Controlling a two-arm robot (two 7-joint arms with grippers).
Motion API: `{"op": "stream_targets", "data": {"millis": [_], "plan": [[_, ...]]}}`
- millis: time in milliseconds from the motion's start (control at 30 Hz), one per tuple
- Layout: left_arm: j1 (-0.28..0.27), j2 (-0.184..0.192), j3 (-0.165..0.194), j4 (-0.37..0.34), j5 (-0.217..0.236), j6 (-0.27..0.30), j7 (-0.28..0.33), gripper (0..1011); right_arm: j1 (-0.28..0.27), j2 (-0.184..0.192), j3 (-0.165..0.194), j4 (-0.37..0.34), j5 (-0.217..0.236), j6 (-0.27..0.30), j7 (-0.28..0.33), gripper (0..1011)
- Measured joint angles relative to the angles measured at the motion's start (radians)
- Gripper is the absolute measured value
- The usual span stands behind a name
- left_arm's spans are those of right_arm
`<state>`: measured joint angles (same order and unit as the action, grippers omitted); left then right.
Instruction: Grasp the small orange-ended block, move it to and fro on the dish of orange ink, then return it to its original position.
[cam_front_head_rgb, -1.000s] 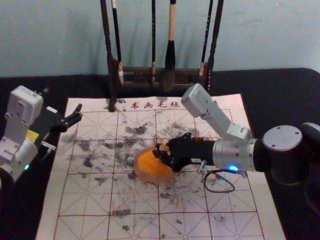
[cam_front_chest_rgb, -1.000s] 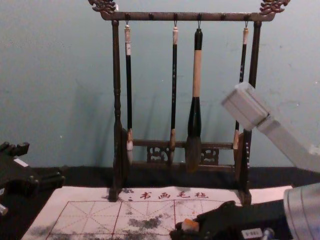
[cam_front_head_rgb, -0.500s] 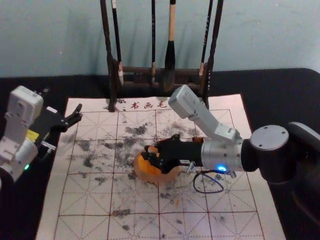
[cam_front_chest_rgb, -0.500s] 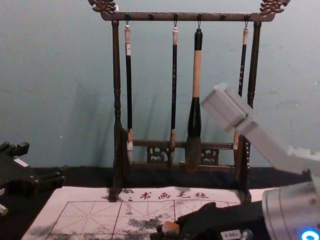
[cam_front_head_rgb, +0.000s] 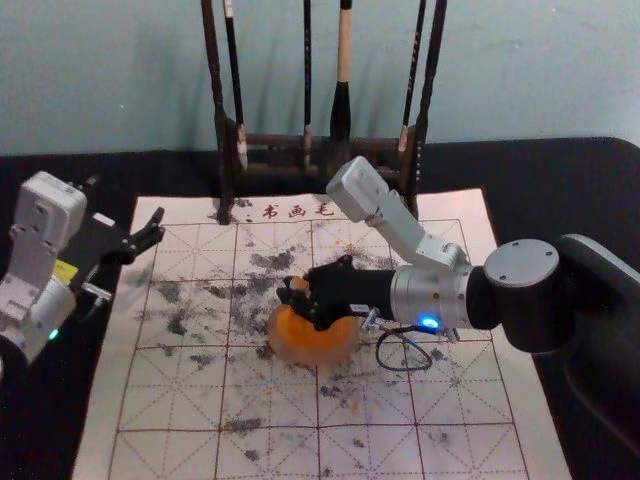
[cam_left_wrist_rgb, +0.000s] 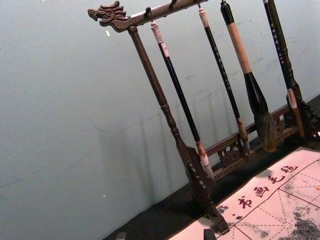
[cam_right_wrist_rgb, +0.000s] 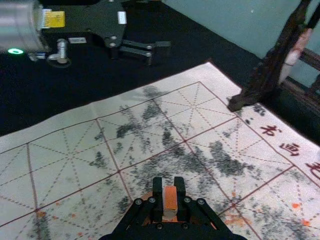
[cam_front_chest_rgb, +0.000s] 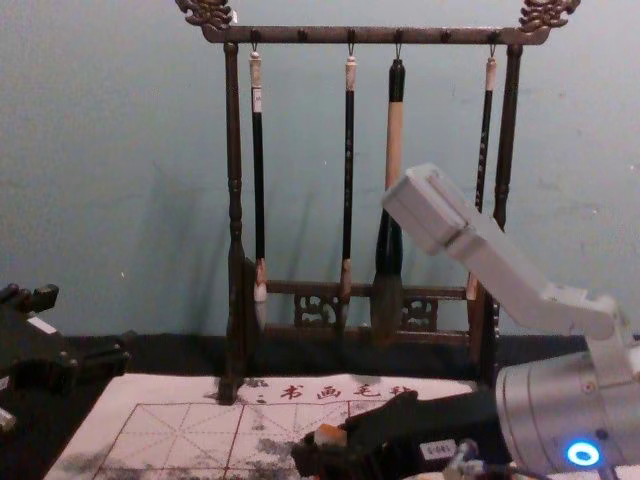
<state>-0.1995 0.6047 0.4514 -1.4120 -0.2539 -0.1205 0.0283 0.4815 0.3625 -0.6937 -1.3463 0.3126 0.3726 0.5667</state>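
Where the small orange-ended block (cam_right_wrist_rgb: 170, 198) is: clamped in right gripper (cam_right_wrist_rgb: 168, 183), by far-left edge of round orange ink dish (cam_front_head_rgb: 312, 346).
Dish: near-right of block.
Left gripper (cam_front_head_rgb: 157, 225): parked left, fingers apart.

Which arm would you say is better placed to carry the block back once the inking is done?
The right, I'd say: its claw holds the block close to the dish, while the left claw stands open and empty well off to the left.

Dish (cam_front_head_rgb: 312, 356) partly hidden, mat (cam_front_head_rgb: 160, 400) cut off — rack (cam_front_head_rgb: 219, 130) too
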Motion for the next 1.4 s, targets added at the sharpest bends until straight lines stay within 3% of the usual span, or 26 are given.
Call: {"op": "stream_targets", "data": {"millis": [967,1267,1400], "plan": [[0.000,0.000,0.000,0.000,0.000,0.000,0.000,1001,-0.011,0.016,0.039,-0.008,-0.008,0.001,-0.017,108],[0.000,0.000,0.000,0.000,0.000,0.000,0.000,1001,-0.024,0.029,0.062,-0.061,0.030,0.041,-0.015,108],[0.000,0.000,0.000,0.000,0.000,0.000,0.000,1001,-0.033,0.050,0.080,-0.105,0.067,0.080,-0.014,108]]}}
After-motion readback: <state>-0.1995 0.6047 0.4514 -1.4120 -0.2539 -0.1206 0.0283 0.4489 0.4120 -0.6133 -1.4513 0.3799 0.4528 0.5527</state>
